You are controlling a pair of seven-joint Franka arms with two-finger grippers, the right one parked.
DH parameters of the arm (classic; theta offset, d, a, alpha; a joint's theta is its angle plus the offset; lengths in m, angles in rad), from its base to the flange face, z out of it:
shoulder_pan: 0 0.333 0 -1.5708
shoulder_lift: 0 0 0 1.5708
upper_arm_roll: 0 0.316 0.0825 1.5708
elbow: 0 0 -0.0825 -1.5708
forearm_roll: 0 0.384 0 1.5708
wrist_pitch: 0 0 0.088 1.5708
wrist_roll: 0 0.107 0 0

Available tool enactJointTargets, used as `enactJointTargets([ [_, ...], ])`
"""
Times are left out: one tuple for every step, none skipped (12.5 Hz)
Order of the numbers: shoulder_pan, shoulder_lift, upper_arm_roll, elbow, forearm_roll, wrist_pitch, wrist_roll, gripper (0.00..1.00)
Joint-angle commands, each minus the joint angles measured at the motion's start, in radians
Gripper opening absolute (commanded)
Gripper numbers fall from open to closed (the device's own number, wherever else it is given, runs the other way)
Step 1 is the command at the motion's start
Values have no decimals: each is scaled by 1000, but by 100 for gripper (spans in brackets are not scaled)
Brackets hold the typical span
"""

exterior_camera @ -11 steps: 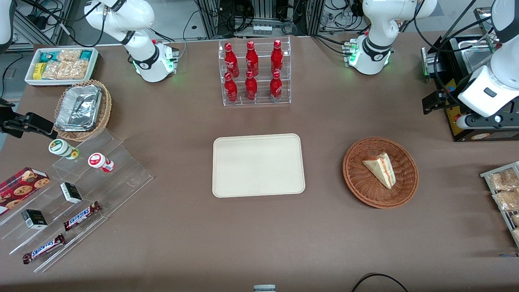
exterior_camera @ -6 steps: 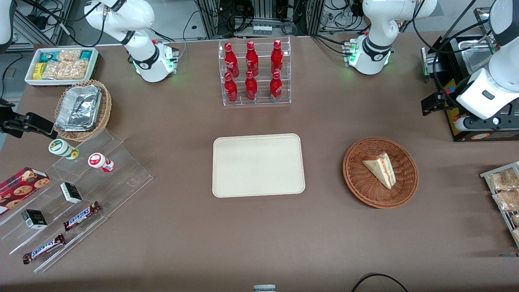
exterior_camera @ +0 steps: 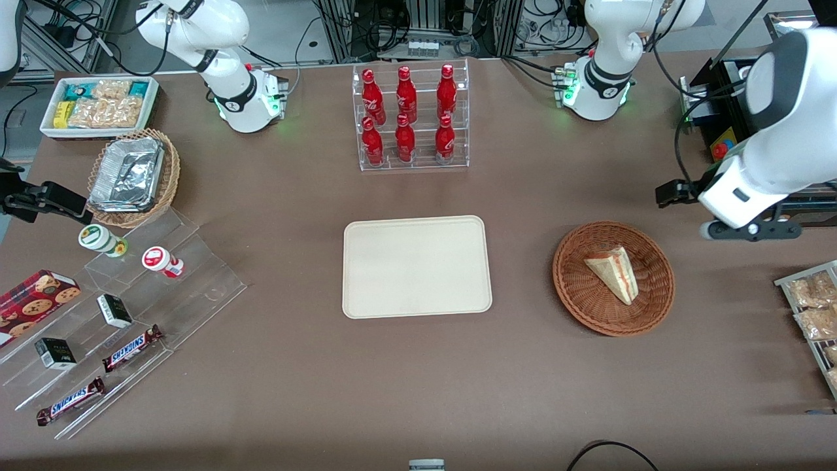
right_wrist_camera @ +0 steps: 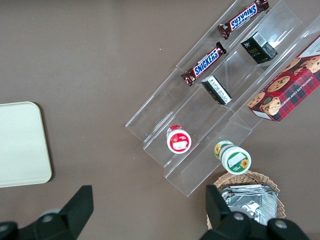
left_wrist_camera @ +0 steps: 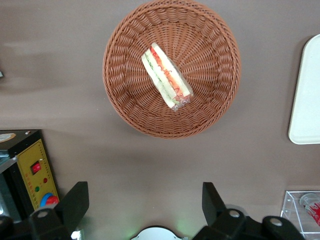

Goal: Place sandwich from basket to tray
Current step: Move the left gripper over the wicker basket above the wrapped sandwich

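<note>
The sandwich, a pale wedge with red, orange and green filling, lies in the round reddish-brown wicker basket. The cream tray sits bare beside the basket, toward the parked arm's end. My left gripper hangs above the table, just outside the basket's rim, farther from the front camera and toward the working arm's end. In the left wrist view the gripper is open wide and holds nothing. That view also shows the sandwich, the basket and an edge of the tray.
A clear rack of red bottles stands farther from the front camera than the tray. A black box with buttons is close by the gripper. Bagged snacks on a wire rack lie at the working arm's end. Acrylic steps with candy bars lie at the parked arm's end.
My left arm has swung from over the black box toward the basket, coming nearer to the front camera. The sandwich, basket and tray have not moved.
</note>
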Motion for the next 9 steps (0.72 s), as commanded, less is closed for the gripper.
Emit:
enactJointTargets([
  [-1,-13,0,-105,-7,103,5,100],
  [-1,-11,0,-147,-7,153,2,100],
  [2,-11,2,-188,-7,202,2,100],
  [2,-10,2,-219,-7,238,-3,100],
  [2,-8,2,-253,-7,284,-15,100],
  [2,-2,2,-282,-7,327,-33,100],
  [2,0,2,-310,-7,365,-52,100],
  [2,0,0,-340,-7,407,-72,100],
  [-1,0,0,-362,-7,439,-104,100],
])
